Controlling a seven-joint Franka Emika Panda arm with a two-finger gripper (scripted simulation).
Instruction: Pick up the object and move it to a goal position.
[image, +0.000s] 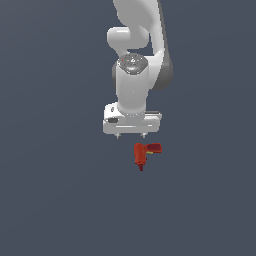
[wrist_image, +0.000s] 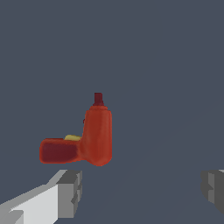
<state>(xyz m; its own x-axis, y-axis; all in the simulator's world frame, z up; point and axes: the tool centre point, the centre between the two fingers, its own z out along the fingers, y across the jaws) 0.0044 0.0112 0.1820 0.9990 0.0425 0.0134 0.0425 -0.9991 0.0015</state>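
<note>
Gripper (image: 130, 136) spread wide, poised over drill (image: 142, 154); drill sitting just ahead of fingers (wrist_image: 65, 192), tip pointing away.

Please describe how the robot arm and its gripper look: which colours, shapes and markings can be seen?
The arm is glossy white, built of rounded cylindrical segments, with a dark grey band along one side. A grey round cap with a small red dot tops the wrist segment. The gripper has a wide white boxy body; its fingers are white with grey ridged blocks. No cables are visible.
</note>
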